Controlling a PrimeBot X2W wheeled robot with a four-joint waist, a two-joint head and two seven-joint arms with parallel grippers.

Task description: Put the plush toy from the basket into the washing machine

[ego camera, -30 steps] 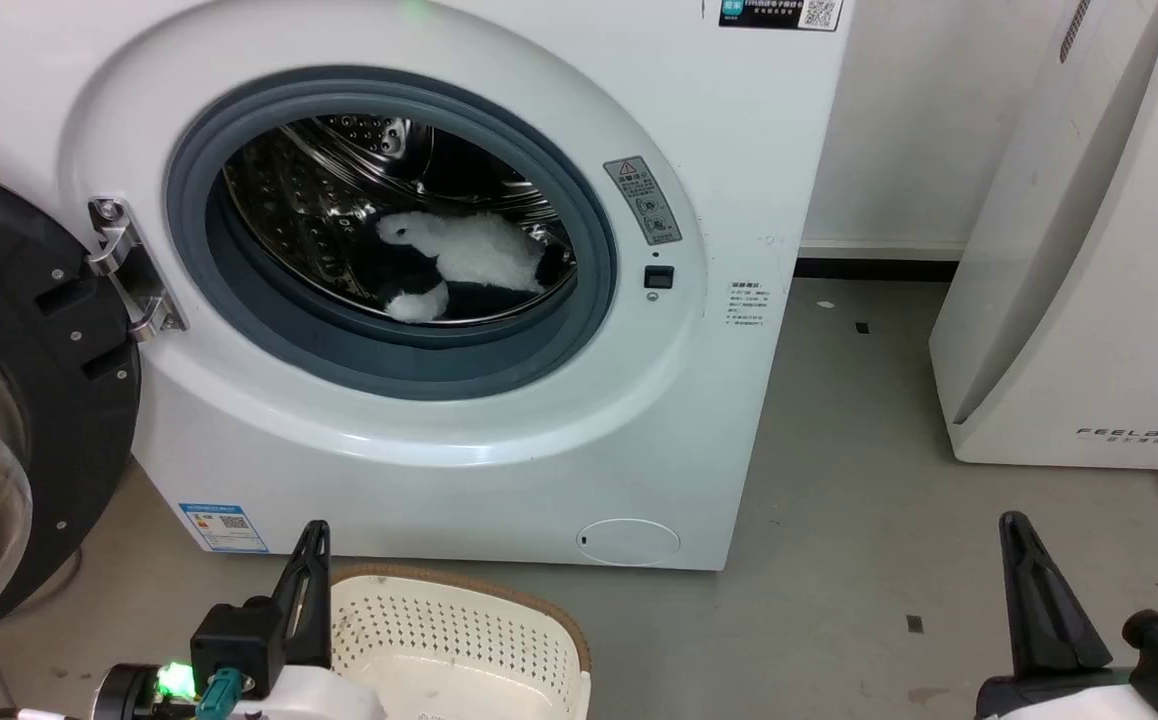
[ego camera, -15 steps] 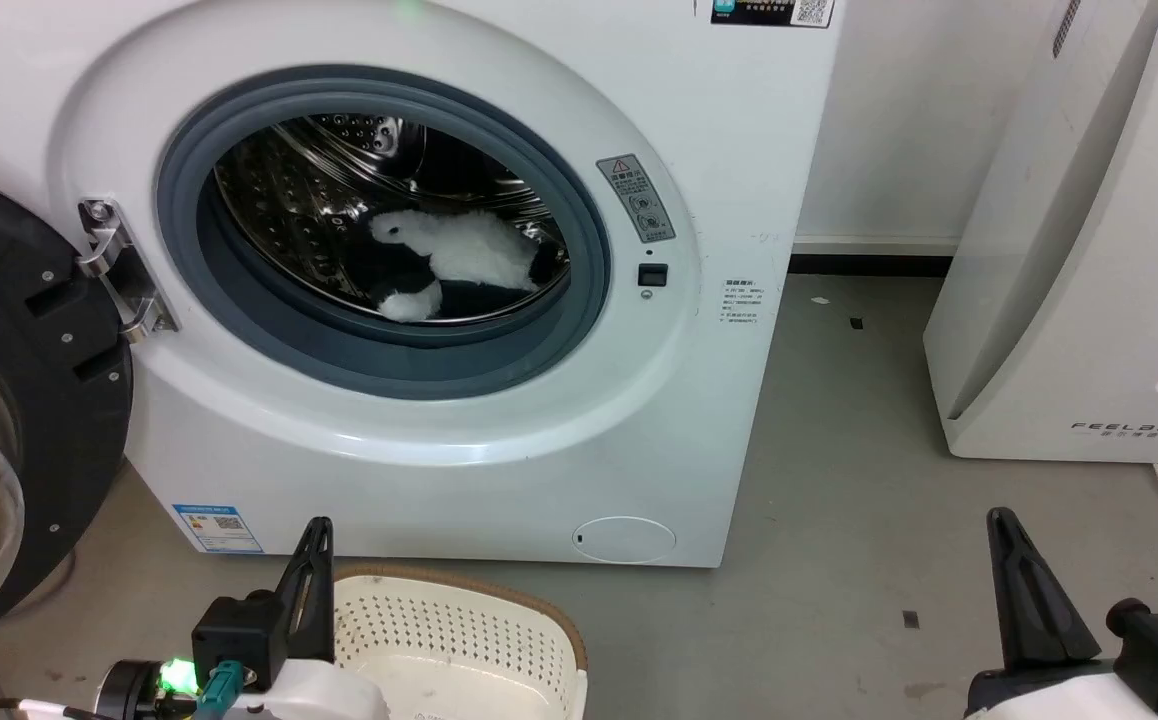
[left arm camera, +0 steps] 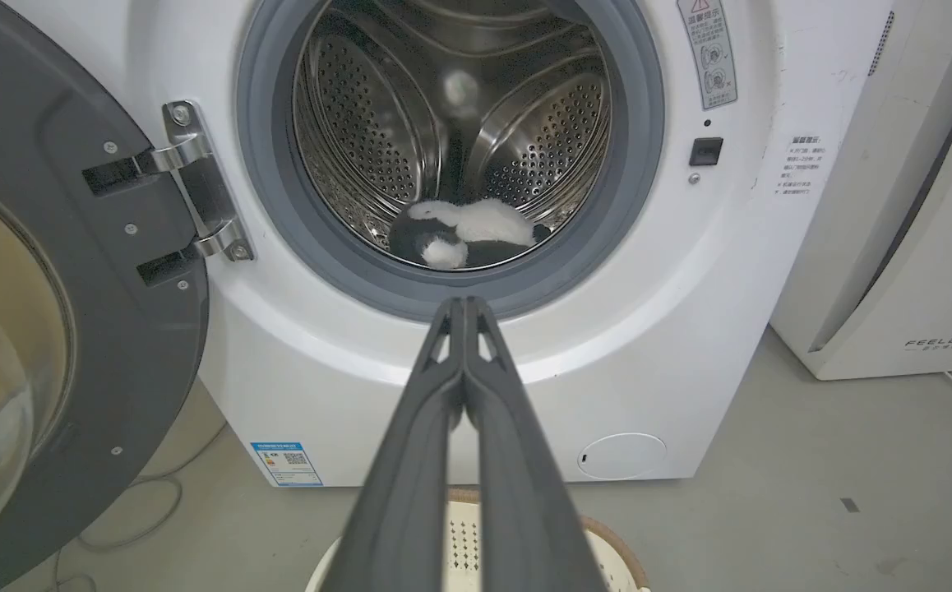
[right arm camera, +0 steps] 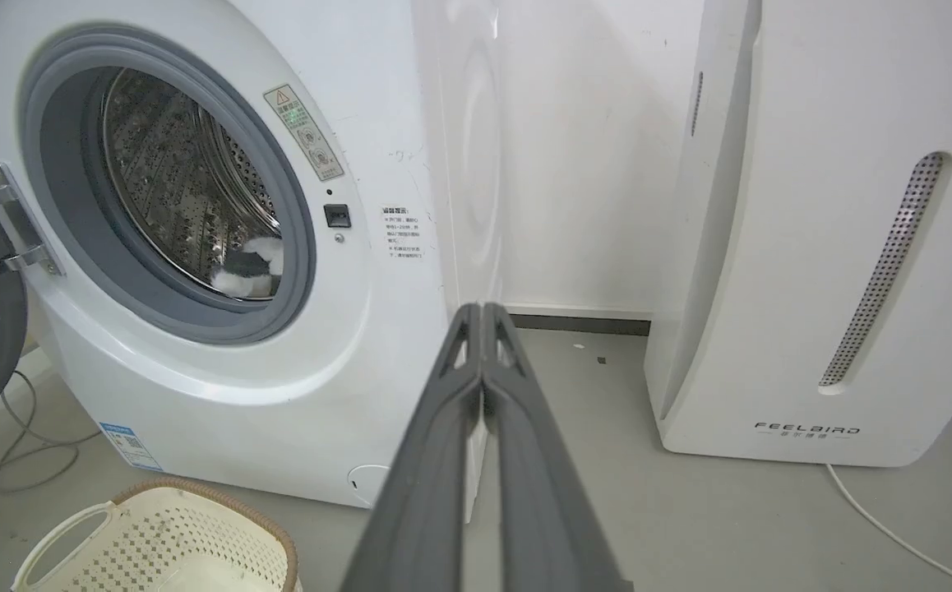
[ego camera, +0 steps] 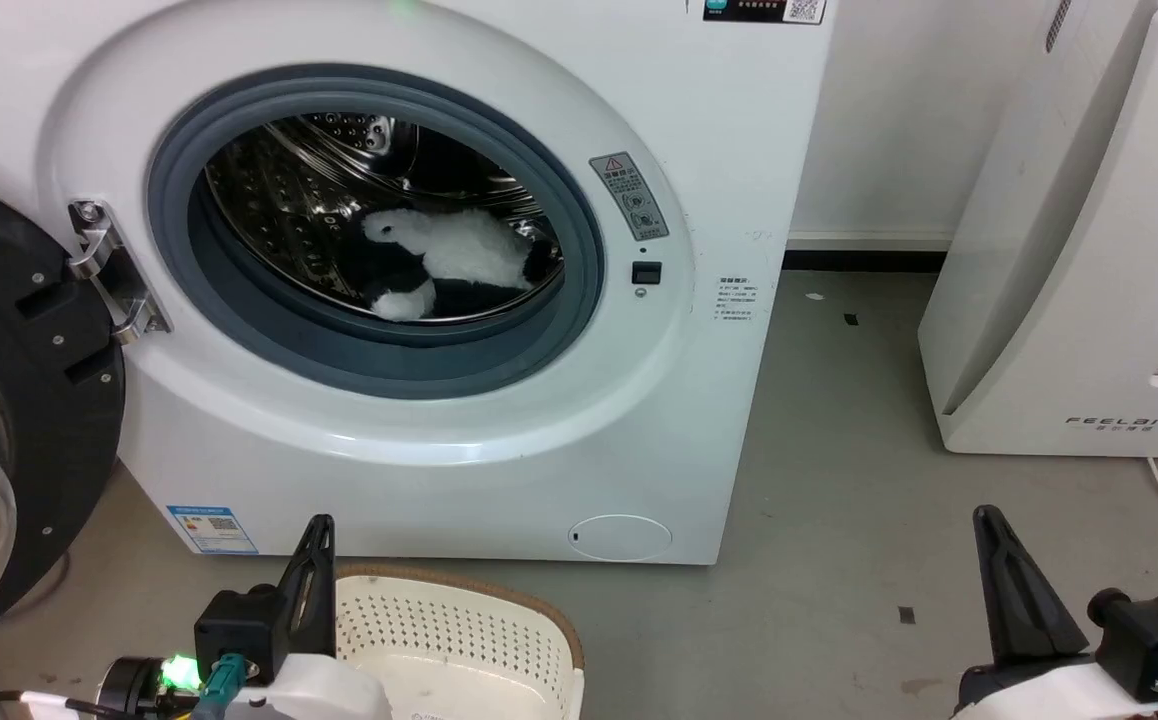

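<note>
Lying inside washing machine (ego camera: 499,430): plush toy (ego camera: 454,252), long axis left-right.

Plush toy (ego camera: 459,250): fluffy, white body with black limbs. It lies on its side on the bottom of the perforated steel drum (ego camera: 279,200), well inside the port, its black parts toward the lower left.

Washing machine (ego camera: 499,430): white front-loader standing on the grey floor (ego camera: 839,480). The dark round door (ego camera: 29,400) is swung fully open to the left on its metal hinge. The grey rubber ring (ego camera: 379,365) is exposed all round the port.

Basket (ego camera: 439,625): cream perforated plastic with a brown woven-look rim. It stands upright on the floor just before the machine's base, apart from the toy.
</note>
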